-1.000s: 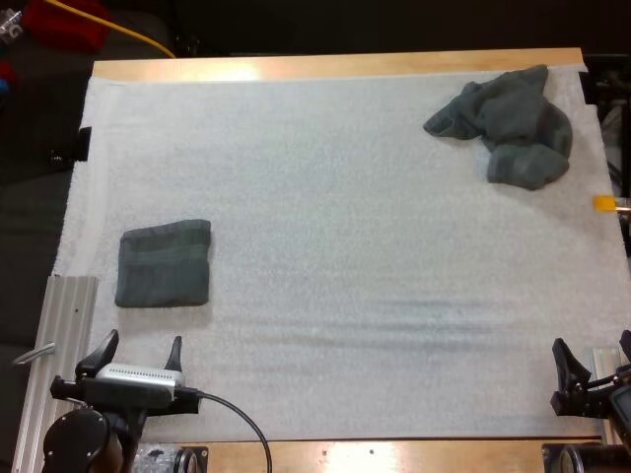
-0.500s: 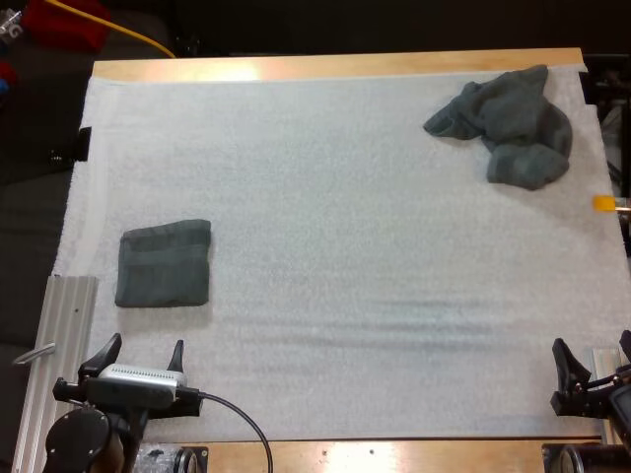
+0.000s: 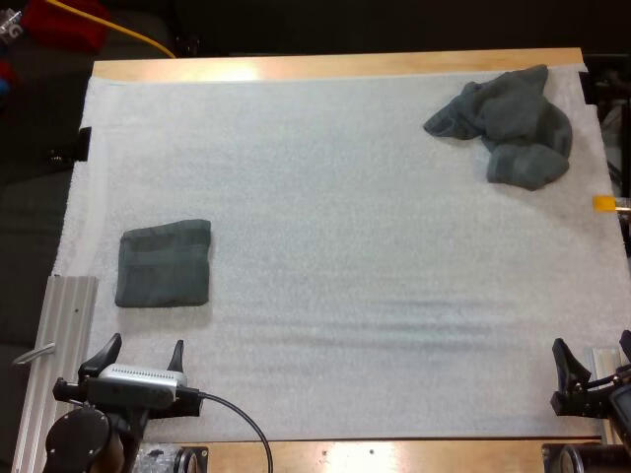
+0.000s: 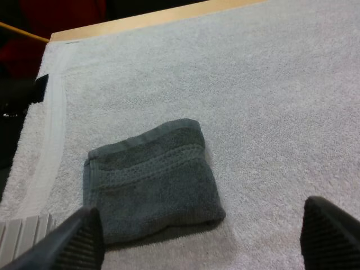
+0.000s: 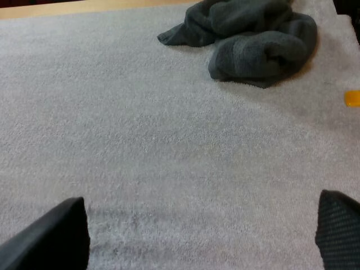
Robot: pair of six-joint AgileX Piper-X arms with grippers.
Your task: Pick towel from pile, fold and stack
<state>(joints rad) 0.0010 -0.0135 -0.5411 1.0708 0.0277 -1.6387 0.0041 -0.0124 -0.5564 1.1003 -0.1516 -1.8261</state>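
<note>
The left gripper (image 3: 140,353) sits at the near left edge of the mat (image 3: 345,246), its fingers spread and clear of anything. The right gripper (image 3: 595,357) sits at the near right edge, its fingers likewise apart and empty.

Just ahead of the left gripper lies the folded towel (image 3: 164,263), flat and roughly square, with nothing stacked on it. The crumpled towel (image 3: 508,123) lies at the far right of the mat, well apart from both grippers and nearer the right arm's side. It appears to be the next item to pick.

Risks, as a judgement:
- The crumpled towel is bunched in overlapping lobes, so a pinch on a thick fold could lift it as a wad, leaving no corner free for folding.
- It lies close to the mat's far right border, so a drag could pull it off the edge.
- A deep grasp might also catch the mat's nap.

The mat is white, finely textured and slightly rippled towards the near side. It covers a wooden table (image 3: 335,65), with a ribbed metal rail (image 3: 64,325) at the near left.
</note>
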